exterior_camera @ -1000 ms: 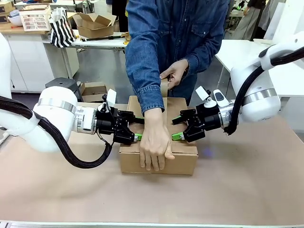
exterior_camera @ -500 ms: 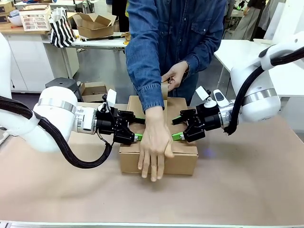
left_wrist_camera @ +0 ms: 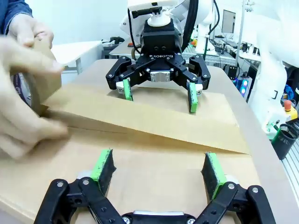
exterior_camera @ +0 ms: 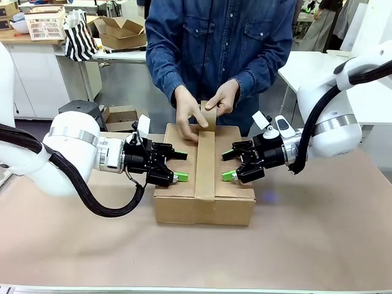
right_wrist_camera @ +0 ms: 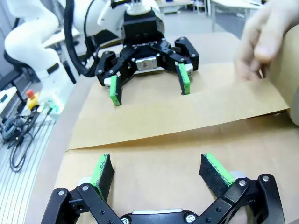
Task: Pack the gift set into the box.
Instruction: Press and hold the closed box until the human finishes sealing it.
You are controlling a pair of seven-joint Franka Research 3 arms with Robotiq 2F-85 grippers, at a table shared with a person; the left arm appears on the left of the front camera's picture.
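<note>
Box (exterior_camera: 204, 184) is sitting closed at the table's (exterior_camera: 318, 245) middle, flaps down, a brown tape strip (exterior_camera: 204, 162) running along the top seam. Person's hands (exterior_camera: 187, 112) are working the tape roll (exterior_camera: 209, 114) at the far edge. Left gripper (exterior_camera: 178, 166) is hovering over the lid's left half, fingers spread wide, gripping nothing; pads look just above the cardboard, contact unclear. Right gripper (exterior_camera: 227, 164) is mirroring it over the right half, equally spread, also empty.
</note>
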